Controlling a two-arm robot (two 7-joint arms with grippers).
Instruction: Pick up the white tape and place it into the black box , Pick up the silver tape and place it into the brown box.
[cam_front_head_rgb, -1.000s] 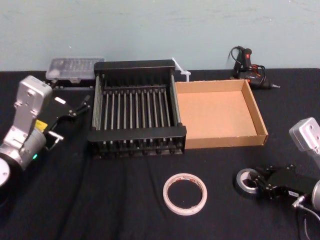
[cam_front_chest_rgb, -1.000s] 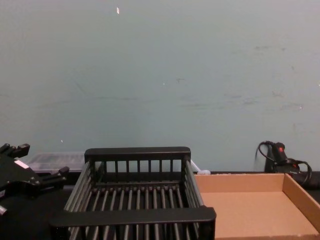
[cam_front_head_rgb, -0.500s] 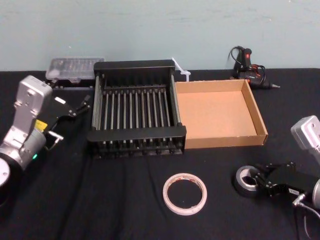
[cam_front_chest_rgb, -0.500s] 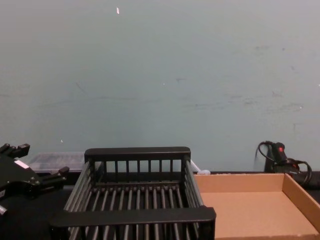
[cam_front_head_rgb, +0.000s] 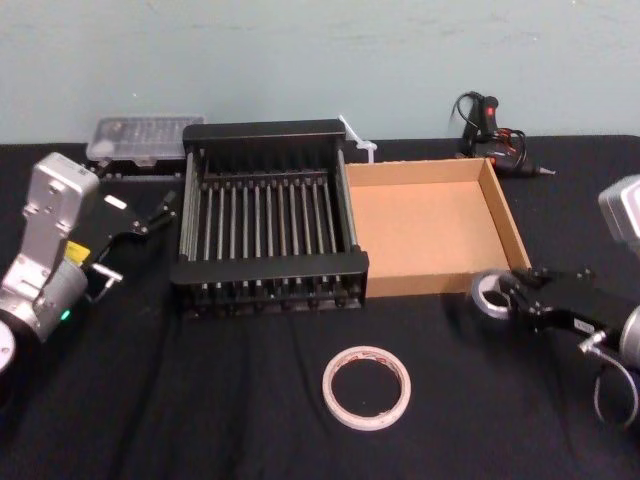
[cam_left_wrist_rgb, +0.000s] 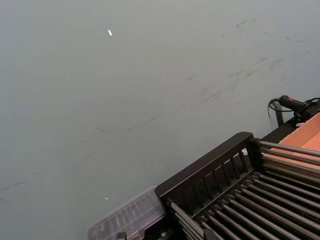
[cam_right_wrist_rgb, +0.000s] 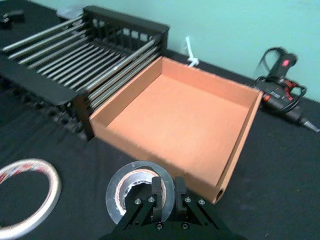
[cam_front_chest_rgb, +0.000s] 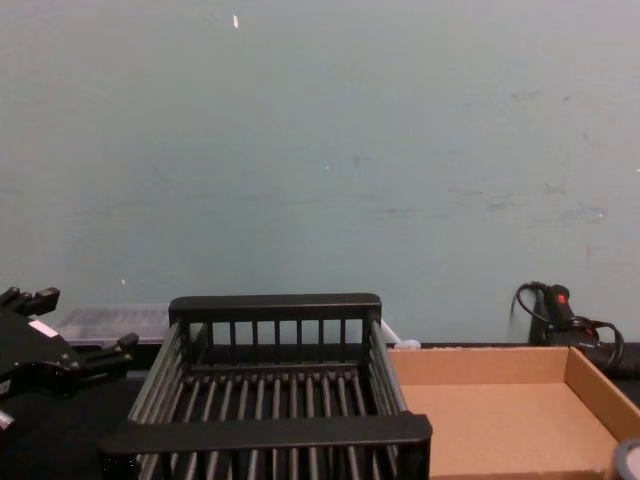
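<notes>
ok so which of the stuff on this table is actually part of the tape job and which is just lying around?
Job: white tape, loose on the table; silver tape, pinched in the right gripper; black box; brown box; left gripper, parked left of the black box.
Lying about: clear plastic case; corded black-and-red tool; small white plastic piece behind the boxes.

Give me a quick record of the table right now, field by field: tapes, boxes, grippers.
white tape: flat on the table, in front of the black box
silver tape: clamped in the right gripper, above the table by the brown box's front right corner
black box: no tape inside
brown box: no tape inside
left gripper: open, parked left of the black box
</notes>
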